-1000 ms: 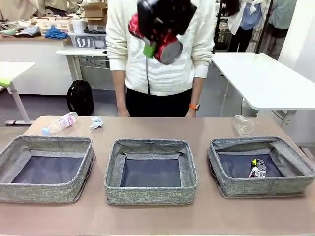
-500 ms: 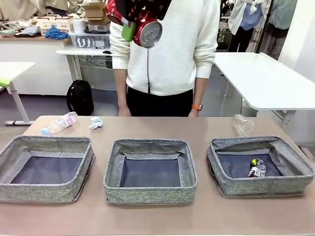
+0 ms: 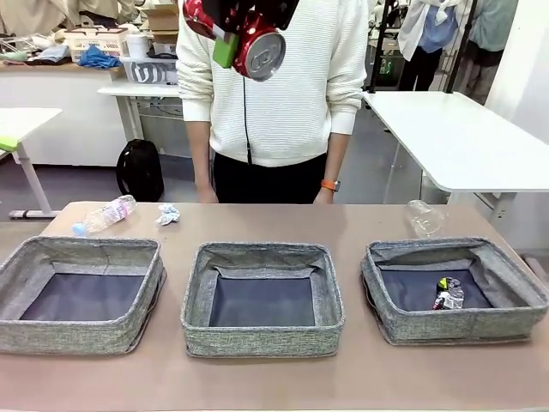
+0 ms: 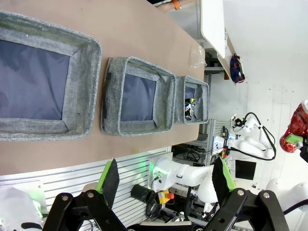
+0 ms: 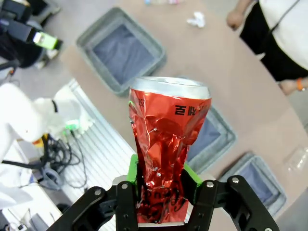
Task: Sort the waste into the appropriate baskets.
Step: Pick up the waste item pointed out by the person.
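Right tool (image 5: 162,175) clamps red can (image 5: 166,139) (badly crumpled) high above baskets (image 3: 262,343); left tool (image 4: 166,173) spread wide.

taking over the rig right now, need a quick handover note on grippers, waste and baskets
Right gripper: shut on the crushed red drink can, held high above the table.
Left gripper: open, empty, on the robot's side of the table.
Done: the silver-black wrapper lies in the right grey woven fabric basket.
Left: the middle basket and left basket show bare floors. Along the far edge lie a clear plastic bottle, a white paper wad beside it, and a second clear plastic bottle behind the right basket. Bin the red can, then those three.
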### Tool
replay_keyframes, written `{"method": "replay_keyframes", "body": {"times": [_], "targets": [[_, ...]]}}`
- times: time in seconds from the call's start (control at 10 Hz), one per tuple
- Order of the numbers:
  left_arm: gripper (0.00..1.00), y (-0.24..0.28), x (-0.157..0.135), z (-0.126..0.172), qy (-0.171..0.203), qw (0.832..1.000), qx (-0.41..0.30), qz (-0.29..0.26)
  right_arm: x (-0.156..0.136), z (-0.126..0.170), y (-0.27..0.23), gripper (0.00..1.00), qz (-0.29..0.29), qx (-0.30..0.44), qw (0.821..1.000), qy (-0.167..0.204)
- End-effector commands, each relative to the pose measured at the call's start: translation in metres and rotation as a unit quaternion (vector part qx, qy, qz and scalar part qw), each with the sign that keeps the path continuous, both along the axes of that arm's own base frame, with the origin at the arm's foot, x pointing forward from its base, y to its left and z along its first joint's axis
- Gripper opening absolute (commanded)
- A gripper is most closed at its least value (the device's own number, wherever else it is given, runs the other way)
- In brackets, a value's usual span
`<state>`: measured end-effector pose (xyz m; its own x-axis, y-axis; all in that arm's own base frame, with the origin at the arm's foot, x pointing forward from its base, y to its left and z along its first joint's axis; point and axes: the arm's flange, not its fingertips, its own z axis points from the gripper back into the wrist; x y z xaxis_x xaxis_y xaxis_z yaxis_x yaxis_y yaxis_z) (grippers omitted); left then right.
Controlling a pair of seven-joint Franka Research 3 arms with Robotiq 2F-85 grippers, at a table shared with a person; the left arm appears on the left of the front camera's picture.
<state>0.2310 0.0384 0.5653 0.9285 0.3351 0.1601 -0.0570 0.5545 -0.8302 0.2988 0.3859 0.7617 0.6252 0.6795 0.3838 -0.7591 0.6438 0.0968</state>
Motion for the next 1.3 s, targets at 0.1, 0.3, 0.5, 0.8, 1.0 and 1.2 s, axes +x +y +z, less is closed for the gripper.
{"method": "replay_keyframes", "body": {"times": [0.1, 0.3, 0.5, 0.8, 1.0, 1.2], "targets": [[1.00, 0.000, 0.001, 0.000, -0.010, 1.000, -0.006, -0.006, -0.008, -0.003, -0.003, 0.34, 0.060, -0.124, 0.990, -0.024], [1.00, 0.000, 0.001, 0.000, -0.010, 1.000, -0.006, -0.006, -0.006, -0.003, 0.004, 0.34, 0.000, -0.133, 0.991, 0.006], [1.00, 0.000, 0.001, 0.000, -0.010, 1.000, -0.006, -0.006, 0.000, -0.008, 0.004, 0.34, -0.131, -0.101, 0.986, 0.012], [1.00, 0.000, 0.001, 0.000, -0.010, 1.000, -0.006, -0.006, 0.007, -0.014, 0.010, 0.34, -0.243, -0.074, 0.967, 0.000], [1.00, 0.000, 0.001, 0.000, -0.010, 1.000, -0.006, -0.006, 0.007, -0.016, 0.013, 0.34, -0.281, -0.069, 0.957, 0.021], [1.00, 0.000, 0.001, 0.000, -0.010, 1.000, -0.006, -0.006, 0.010, -0.021, 0.014, 0.34, -0.286, -0.087, 0.954, 0.027]]}}
